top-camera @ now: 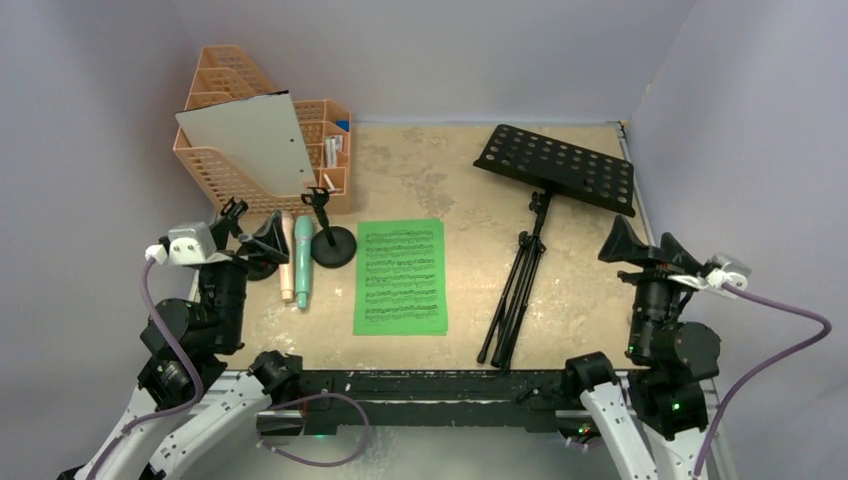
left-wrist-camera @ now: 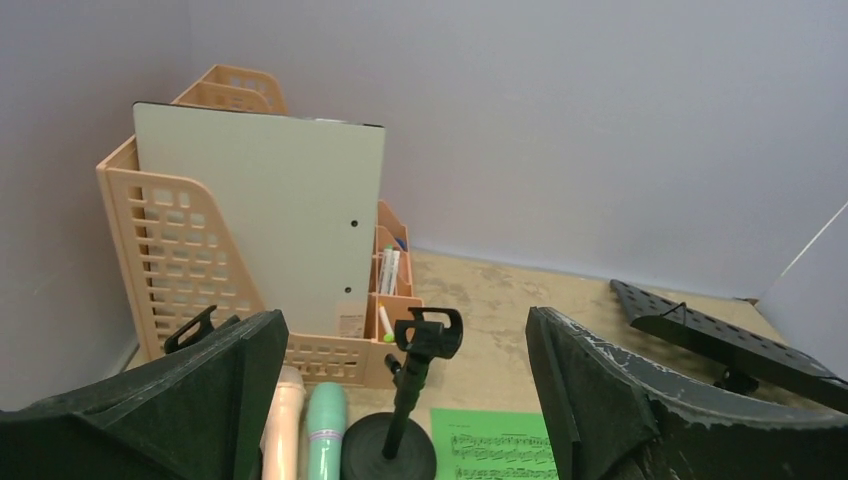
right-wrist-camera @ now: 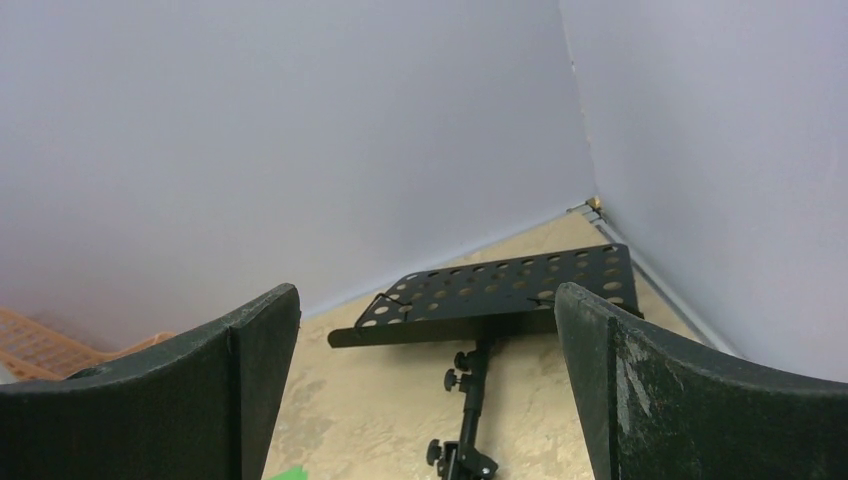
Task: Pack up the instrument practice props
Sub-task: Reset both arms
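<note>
A green sheet-music page (top-camera: 400,277) lies flat mid-table. Left of it stands a black round-based holder (top-camera: 331,243), then the mint toy microphone (top-camera: 302,262) and the pink one (top-camera: 287,262) lying side by side. A second holder's clip (top-camera: 232,212) pokes up beside my left gripper (top-camera: 250,240), which hovers open over the microphones' near ends, holding nothing. The black hole-punched music desk (top-camera: 556,166) lies at the back right, its folded tripod legs (top-camera: 513,300) pointing toward me. My right gripper (top-camera: 648,246) is open and empty, right of the legs.
The orange mesh file organizer (top-camera: 225,170) stands at the back left with a grey-white board (top-camera: 250,140) leaning in it and pens in its small side compartments (left-wrist-camera: 387,270). Walls close the table's left, back and right sides.
</note>
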`<state>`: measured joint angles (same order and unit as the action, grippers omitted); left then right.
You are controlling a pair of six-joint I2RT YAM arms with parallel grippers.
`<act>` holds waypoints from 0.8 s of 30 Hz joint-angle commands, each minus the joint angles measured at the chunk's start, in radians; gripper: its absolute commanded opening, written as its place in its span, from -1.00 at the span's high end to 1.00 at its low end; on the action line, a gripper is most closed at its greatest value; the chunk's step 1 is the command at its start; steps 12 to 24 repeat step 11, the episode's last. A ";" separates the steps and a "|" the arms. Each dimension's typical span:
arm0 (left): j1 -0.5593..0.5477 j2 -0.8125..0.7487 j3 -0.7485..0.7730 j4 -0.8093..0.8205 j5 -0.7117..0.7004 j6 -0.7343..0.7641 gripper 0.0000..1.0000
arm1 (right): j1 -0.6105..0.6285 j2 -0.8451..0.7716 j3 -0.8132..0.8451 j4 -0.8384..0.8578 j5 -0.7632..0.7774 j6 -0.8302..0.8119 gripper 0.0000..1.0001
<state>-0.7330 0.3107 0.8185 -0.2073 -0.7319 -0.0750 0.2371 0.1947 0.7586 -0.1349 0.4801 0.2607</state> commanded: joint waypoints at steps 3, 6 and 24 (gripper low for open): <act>0.017 -0.071 -0.061 0.097 -0.065 0.070 -0.89 | 0.004 -0.075 -0.073 0.095 0.040 -0.058 -0.98; 0.028 -0.086 -0.079 0.114 -0.062 0.070 -0.90 | 0.004 -0.066 -0.083 0.103 0.046 -0.055 -0.98; 0.057 -0.093 -0.102 0.126 -0.041 0.070 -0.92 | 0.004 -0.054 -0.094 0.112 0.048 -0.059 -0.98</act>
